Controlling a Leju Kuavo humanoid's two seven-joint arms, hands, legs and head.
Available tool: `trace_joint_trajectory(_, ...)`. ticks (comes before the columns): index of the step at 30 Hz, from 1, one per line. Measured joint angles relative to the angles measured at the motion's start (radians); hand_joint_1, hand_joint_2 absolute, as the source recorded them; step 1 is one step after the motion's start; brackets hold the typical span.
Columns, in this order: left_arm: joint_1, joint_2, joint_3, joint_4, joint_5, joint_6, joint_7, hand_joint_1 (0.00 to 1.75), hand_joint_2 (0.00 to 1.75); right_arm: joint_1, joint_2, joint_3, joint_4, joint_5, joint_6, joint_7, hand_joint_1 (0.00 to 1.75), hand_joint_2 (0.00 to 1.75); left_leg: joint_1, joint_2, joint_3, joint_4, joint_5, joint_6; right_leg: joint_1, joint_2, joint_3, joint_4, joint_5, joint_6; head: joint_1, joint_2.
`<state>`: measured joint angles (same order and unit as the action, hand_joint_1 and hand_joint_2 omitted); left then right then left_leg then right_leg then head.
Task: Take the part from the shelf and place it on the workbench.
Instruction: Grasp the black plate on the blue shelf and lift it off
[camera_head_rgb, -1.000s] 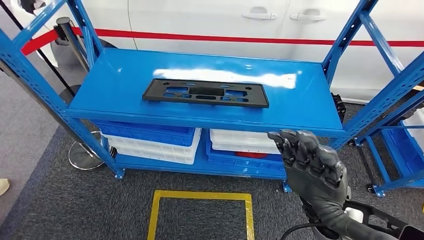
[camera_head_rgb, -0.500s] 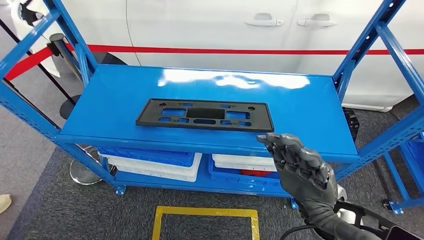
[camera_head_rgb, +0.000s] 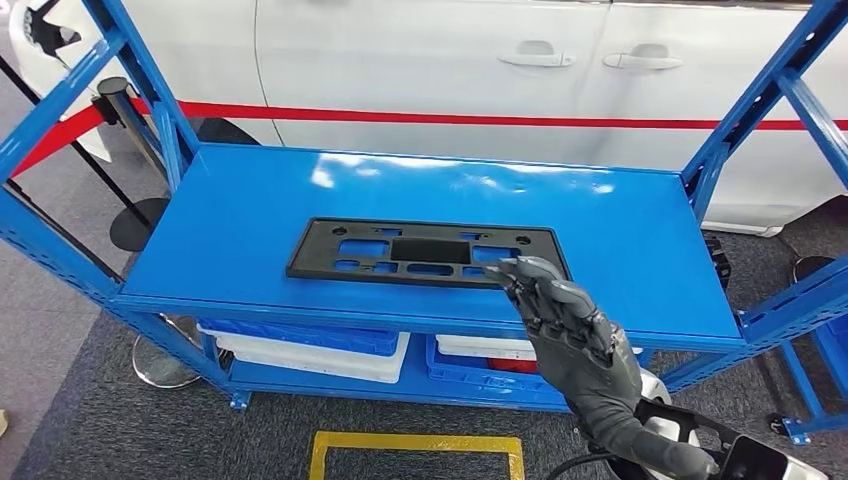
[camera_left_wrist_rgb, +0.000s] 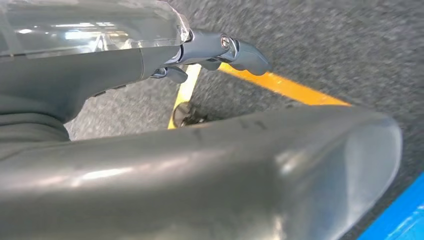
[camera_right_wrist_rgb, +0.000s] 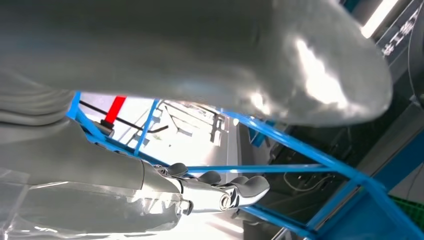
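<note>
The part (camera_head_rgb: 420, 250) is a flat black plate with several cut-outs, lying lengthwise on the top board of the blue shelf (camera_head_rgb: 620, 240). My right hand (camera_head_rgb: 570, 335) reaches up over the shelf's front edge with its fingers stretched out and nothing in them. Its fingertips overlap the part's front right corner; I cannot tell whether they touch it. In the right wrist view the right hand (camera_right_wrist_rgb: 220, 192) shows straight fingers against blue shelf bars. My left hand (camera_left_wrist_rgb: 215, 47) hangs low over the grey carpet, holding nothing.
Blue and white bins (camera_head_rgb: 320, 350) sit on the shelf's lower level. A white car (camera_head_rgb: 450, 60) stands behind the shelf, with a red barrier belt in front of it. A stanchion (camera_head_rgb: 130, 120) is at the left. A yellow floor marking (camera_head_rgb: 415, 442) lies in front, and a yellow line (camera_left_wrist_rgb: 285, 87) under the left hand.
The camera has moved closer to the shelf. My right hand has come down a little and reached forward over the part's right end. The part has not moved.
</note>
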<state>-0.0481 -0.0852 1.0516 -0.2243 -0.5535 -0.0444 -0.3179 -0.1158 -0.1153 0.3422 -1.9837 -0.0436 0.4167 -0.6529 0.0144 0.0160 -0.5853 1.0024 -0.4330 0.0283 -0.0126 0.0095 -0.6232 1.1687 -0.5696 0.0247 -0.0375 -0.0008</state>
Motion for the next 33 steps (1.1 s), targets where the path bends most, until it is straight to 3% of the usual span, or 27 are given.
trace_joint_trajectory(2, -0.002, 0.000, -0.004, 0.000, -0.002, 0.000, 0.001, 0.00, 0.00, 0.008, 0.003, 0.004, 0.006, 0.004, -0.004, 0.003, 0.00, 0.00, -0.003, 0.009, 0.007, 0.001, -0.008, 0.004, -0.002, -0.002, -0.067, 0.110, -0.028, 0.004, 0.000, 0.000)
trace_joint_trajectory(3, -0.003, 0.000, -0.005, 0.000, -0.003, 0.000, 0.002, 0.00, 0.00, 0.012, 0.004, 0.005, 0.010, 0.009, -0.005, 0.004, 0.00, 0.00, -0.003, 0.015, 0.012, 0.001, -0.014, 0.004, -0.003, -0.004, -0.078, 0.118, -0.013, 0.004, 0.000, 0.000)
trace_joint_trajectory(4, -0.003, 0.000, -0.007, 0.000, -0.004, 0.000, 0.002, 0.00, 0.00, 0.014, 0.004, 0.006, 0.014, 0.016, -0.007, 0.009, 0.00, 0.00, -0.004, 0.020, 0.019, 0.002, -0.019, 0.003, -0.002, -0.008, -0.071, 0.089, 0.018, 0.003, 0.000, 0.000)
trace_joint_trajectory(6, -0.002, -0.002, -0.008, 0.000, -0.005, 0.001, 0.003, 0.00, 0.00, 0.015, 0.006, 0.009, 0.025, 0.037, -0.018, 0.025, 0.00, 0.87, -0.006, 0.030, 0.035, 0.002, -0.032, -0.002, 0.002, -0.032, -0.017, -0.040, 0.097, -0.007, 0.000, 0.000)
trace_joint_trajectory(8, -0.004, -0.004, -0.009, 0.000, -0.007, 0.001, 0.004, 0.00, 0.00, 0.013, 0.012, 0.019, 0.043, 0.069, -0.037, 0.059, 0.00, 1.75, -0.010, 0.038, 0.043, 0.005, -0.042, -0.012, 0.011, -0.052, 0.022, -0.134, 0.131, -0.016, 0.000, 0.000)
trace_joint_trajectory(11, -0.010, -0.004, -0.012, 0.001, -0.014, 0.002, 0.007, 0.00, 0.00, -0.007, 0.018, 0.050, 0.103, 0.112, -0.068, 0.117, 0.00, 1.75, -0.012, 0.050, 0.047, 0.004, -0.050, -0.028, 0.013, -0.042, 0.026, -0.154, 0.129, -0.027, 0.000, 0.000)
trace_joint_trajectory(13, -0.012, -0.004, -0.015, 0.000, -0.019, 0.002, 0.008, 0.00, 0.00, -0.030, 0.020, 0.073, 0.144, 0.117, -0.081, 0.132, 0.00, 1.75, -0.010, 0.031, 0.037, 0.037, -0.077, -0.037, 0.006, -0.035, 0.031, -0.162, 0.131, -0.036, -0.001, 0.000)
trace_joint_trajectory(16, -0.008, -0.004, -0.016, 0.001, -0.024, 0.000, 0.008, 0.00, 0.00, -0.067, 0.022, 0.109, 0.207, 0.142, -0.114, 0.156, 0.00, 1.75, -0.004, -0.004, -0.047, 0.215, -0.161, -0.047, 0.004, -0.027, 0.034, -0.165, 0.130, -0.048, -0.001, 0.000)
trace_joint_trajectory(17, -0.006, -0.004, -0.016, 0.001, -0.025, -0.001, 0.007, 0.00, 0.00, -0.074, 0.022, 0.123, 0.229, 0.156, -0.126, 0.160, 0.00, 1.75, -0.003, -0.006, -0.076, 0.267, -0.175, -0.050, 0.004, -0.023, 0.034, -0.164, 0.129, -0.048, -0.001, 0.000)
trace_joint_trajectory(18, -0.004, -0.004, -0.016, 0.001, -0.026, -0.002, 0.007, 0.00, 0.00, -0.080, 0.022, 0.138, 0.248, 0.170, -0.138, 0.161, 0.00, 1.75, -0.002, -0.007, -0.090, 0.285, -0.169, -0.052, 0.005, -0.019, 0.035, -0.163, 0.128, -0.048, -0.001, 0.000)
trace_joint_trajectory(19, -0.004, -0.004, -0.016, 0.001, -0.026, -0.002, 0.007, 0.00, 0.00, -0.085, 0.022, 0.150, 0.265, 0.188, -0.152, 0.161, 0.00, 1.75, -0.001, -0.007, -0.086, 0.264, -0.143, -0.054, 0.004, -0.016, 0.037, -0.162, 0.126, -0.047, -0.001, 0.000)
trace_joint_trajectory(21, -0.003, -0.004, -0.016, 0.001, -0.026, -0.001, 0.007, 0.00, 0.00, -0.101, 0.023, 0.173, 0.297, 0.249, -0.197, 0.161, 0.00, 1.75, 0.001, -0.008, -0.034, 0.139, -0.067, -0.053, 0.003, -0.010, 0.041, -0.157, 0.121, -0.041, -0.001, 0.000)
trace_joint_trajectory(23, -0.003, -0.004, -0.016, 0.001, -0.026, 0.002, 0.006, 0.00, 0.00, -0.127, 0.027, 0.201, 0.341, 0.343, -0.266, 0.160, 0.00, 1.75, 0.000, -0.011, 0.008, 0.040, -0.032, -0.047, 0.006, -0.003, 0.039, -0.150, 0.116, -0.033, 0.000, 0.000)
trace_joint_trajectory(26, -0.003, -0.006, -0.016, 0.001, -0.028, 0.004, 0.001, 0.00, 0.00, -0.169, 0.046, 0.259, 0.420, 0.540, -0.414, 0.172, 0.00, 1.75, -0.003, -0.012, 0.013, 0.019, -0.031, -0.028, 0.008, 0.001, 0.032, -0.148, 0.119, -0.018, 0.000, 0.000)
trace_joint_trajectory(28, -0.003, -0.008, -0.016, 0.001, -0.032, 0.005, -0.004, 0.00, 0.00, -0.204, 0.068, 0.302, 0.475, 0.687, -0.522, 0.200, 0.00, 1.75, -0.001, -0.011, 0.015, 0.012, -0.025, -0.015, 0.005, -0.002, 0.022, -0.123, 0.100, -0.008, 0.001, 0.000)
trace_joint_trajectory(31, -0.004, -0.009, -0.015, 0.001, -0.038, 0.006, -0.008, 0.00, 0.00, -0.250, 0.099, 0.364, 0.550, 0.820, -0.623, 0.234, 0.00, 1.75, -0.001, -0.009, 0.016, 0.009, -0.022, -0.004, 0.001, -0.006, -0.054, 0.043, 0.014, 0.001, 0.001, 0.000)
trace_joint_trajectory(32, -0.004, -0.009, -0.015, 0.001, -0.039, 0.006, -0.008, 0.00, 0.00, -0.257, 0.105, 0.377, 0.570, 0.839, -0.639, 0.240, 0.00, 1.75, -0.002, -0.009, 0.016, 0.010, -0.022, -0.002, 0.001, -0.006, -0.082, 0.101, -0.005, 0.003, 0.001, 0.000)
trace_joint_trajectory(33, -0.004, -0.009, -0.015, 0.001, -0.041, 0.006, -0.008, 0.00, 0.00, -0.263, 0.110, 0.389, 0.589, 0.862, -0.658, 0.248, 0.00, 1.75, -0.003, -0.010, 0.016, 0.010, -0.023, -0.002, 0.000, -0.006, -0.098, 0.131, -0.007, 0.003, 0.001, 0.000)
